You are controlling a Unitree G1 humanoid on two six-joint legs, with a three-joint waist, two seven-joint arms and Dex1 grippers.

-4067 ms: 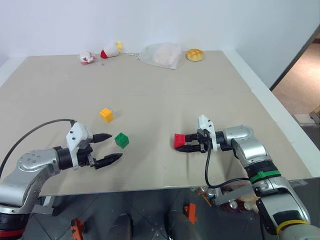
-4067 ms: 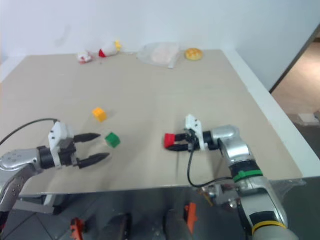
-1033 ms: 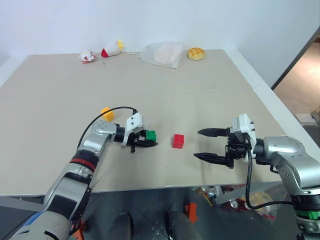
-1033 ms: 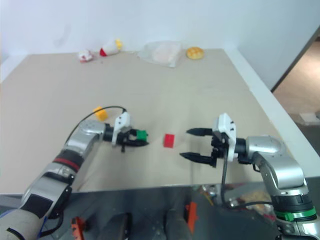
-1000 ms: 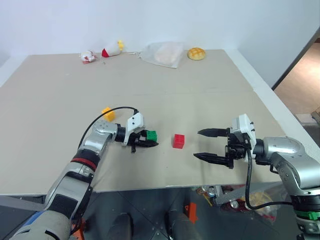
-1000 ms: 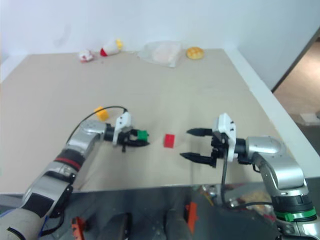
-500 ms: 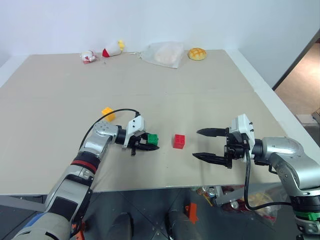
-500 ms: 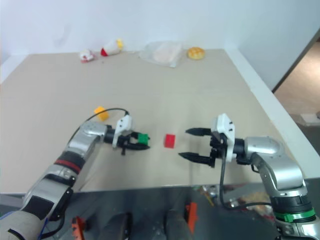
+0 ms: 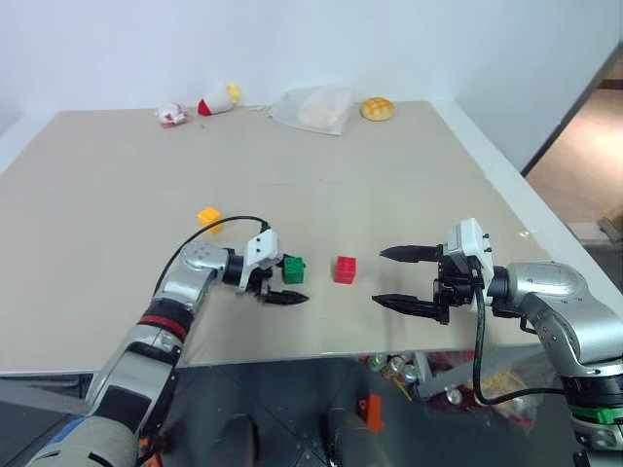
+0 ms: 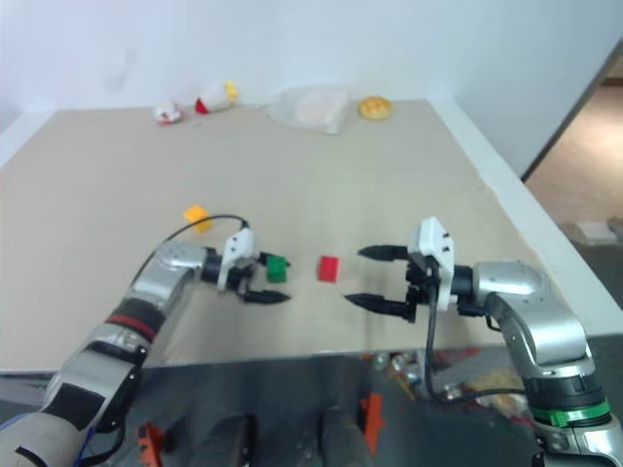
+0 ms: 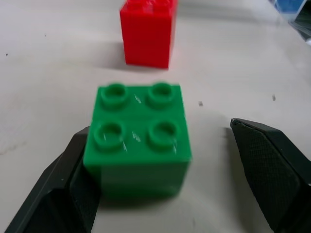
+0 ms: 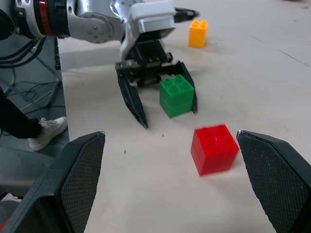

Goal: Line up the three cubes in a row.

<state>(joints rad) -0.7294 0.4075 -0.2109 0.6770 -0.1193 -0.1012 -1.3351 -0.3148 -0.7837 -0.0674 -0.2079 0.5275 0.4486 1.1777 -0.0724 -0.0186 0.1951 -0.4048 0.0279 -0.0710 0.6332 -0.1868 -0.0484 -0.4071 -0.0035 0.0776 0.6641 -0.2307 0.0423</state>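
The green cube sits on the table between the fingers of my open left gripper. In the left wrist view the green cube rests against one finger, and the other finger stands clear of it. Just to its right lies the red cube, a small gap away. The yellow-orange cube lies farther back and to the left, apart from both. Right of the red cube, my right gripper hangs open and empty, pointing at it.
Along the table's far edge lie a bread bun, a crumpled plastic bag and two small red-and-white toys. The table's front edge runs just below both grippers.
My left gripper has opened and let go of the green cube, which now stands on the table left of the red cube. The right gripper has opened, risen and moved aside.
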